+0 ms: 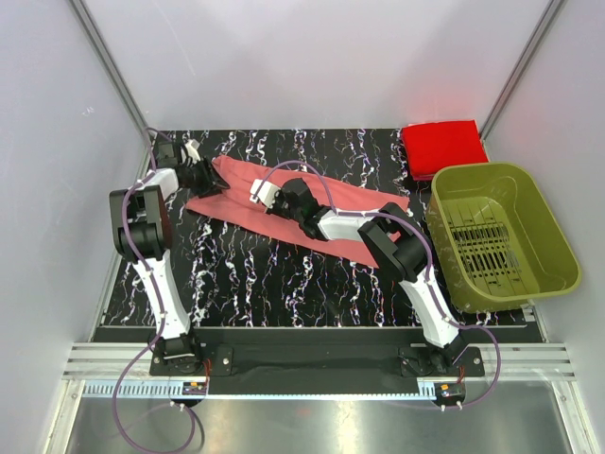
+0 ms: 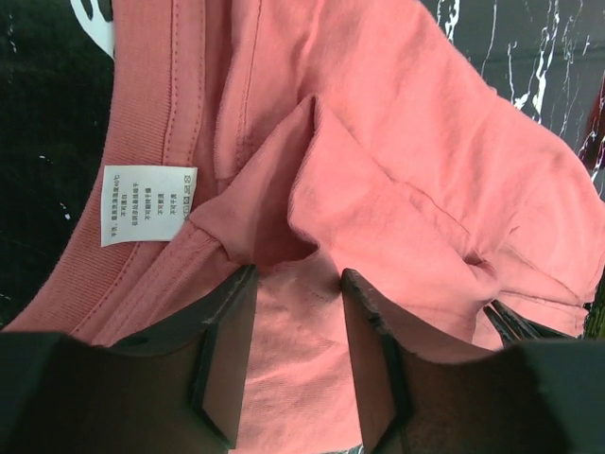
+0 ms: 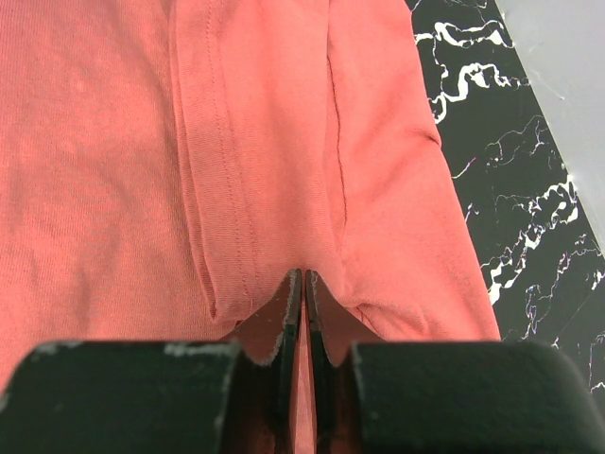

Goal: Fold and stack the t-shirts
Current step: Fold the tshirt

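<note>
Nearest: left gripper [image 2: 298,279], jaws standing apart over the salmon-pink t-shirt [image 2: 406,170], beside the collar [image 2: 142,104] and care label [image 2: 148,203]; it is holding nothing. The right gripper [image 3: 302,279] is pinching a hemmed fold of the same shirt, fingers together. The shirt is lying folded in a long strip across the marbled table [image 1: 246,274]; the red t-shirt [image 1: 444,147] is sitting folded at the far right corner. Judgement: lift the left clear without snagging the collar, with the right pulling gently so the fold lies flat.

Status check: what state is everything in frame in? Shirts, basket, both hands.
pink t-shirt: folded into a long strip, lying flat
red t-shirt: folded, set aside at far right
basket: upright, empty
left hand: open, over the pink t-shirt
right hand: shut on the pink t-shirt
</note>
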### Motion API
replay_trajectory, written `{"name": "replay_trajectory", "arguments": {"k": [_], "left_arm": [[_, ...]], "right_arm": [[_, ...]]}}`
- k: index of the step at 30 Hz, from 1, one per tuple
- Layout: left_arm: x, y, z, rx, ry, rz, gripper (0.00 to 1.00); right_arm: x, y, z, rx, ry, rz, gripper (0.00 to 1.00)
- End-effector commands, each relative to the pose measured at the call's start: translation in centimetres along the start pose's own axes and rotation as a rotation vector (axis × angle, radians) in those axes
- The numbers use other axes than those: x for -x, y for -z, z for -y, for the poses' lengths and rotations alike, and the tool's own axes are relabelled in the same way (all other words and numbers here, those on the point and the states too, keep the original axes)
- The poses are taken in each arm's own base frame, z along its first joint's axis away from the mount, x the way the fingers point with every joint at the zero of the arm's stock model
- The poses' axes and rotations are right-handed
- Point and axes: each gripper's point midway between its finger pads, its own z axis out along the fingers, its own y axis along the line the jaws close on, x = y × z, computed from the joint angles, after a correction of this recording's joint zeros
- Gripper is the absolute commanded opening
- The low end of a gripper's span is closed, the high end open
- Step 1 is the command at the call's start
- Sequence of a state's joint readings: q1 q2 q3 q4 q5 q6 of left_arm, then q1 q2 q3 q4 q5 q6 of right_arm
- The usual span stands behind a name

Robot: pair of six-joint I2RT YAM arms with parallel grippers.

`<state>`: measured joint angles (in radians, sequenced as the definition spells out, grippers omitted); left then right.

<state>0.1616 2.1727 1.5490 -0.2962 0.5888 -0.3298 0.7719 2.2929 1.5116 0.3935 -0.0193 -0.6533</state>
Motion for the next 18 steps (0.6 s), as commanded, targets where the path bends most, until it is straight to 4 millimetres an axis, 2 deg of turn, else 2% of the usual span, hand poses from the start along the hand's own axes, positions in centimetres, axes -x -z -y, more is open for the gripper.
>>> {"name": "replay_trajectory", "arguments": {"k": [1, 7, 13, 16, 17, 18], "left_arm": [[1.7, 0.2, 0.9, -0.052, -0.054, 0.04, 0.43], [1.9, 0.3, 1.1, -0.055, -0.054, 0.041, 0.36], [2.4, 1.2, 2.4, -0.068, -0.053, 0.054, 0.3], [3.0, 2.1, 2.2, 0.013, -0.039, 0.061, 0.29], [2.6, 2.4, 2.2, 0.046, -0.021, 0.037, 0.29], [2.7, 2.7, 1.5, 0.107, -0.007, 0.042, 0.29]], "right_arm": [[3.4, 0.5, 2.5, -0.055, -0.005, 0.075, 0.11], [3.4, 0.4, 2.5, -0.055, -0.005, 0.075, 0.11], [3.0, 0.2, 2.2, -0.051, -0.007, 0.067, 0.11], [2.9, 0.2, 2.1, -0.05, -0.008, 0.064, 0.11], [2.9, 0.2, 2.1, -0.048, -0.008, 0.065, 0.11], [3.0, 0.3, 2.0, -0.046, -0.008, 0.067, 0.11]]}}
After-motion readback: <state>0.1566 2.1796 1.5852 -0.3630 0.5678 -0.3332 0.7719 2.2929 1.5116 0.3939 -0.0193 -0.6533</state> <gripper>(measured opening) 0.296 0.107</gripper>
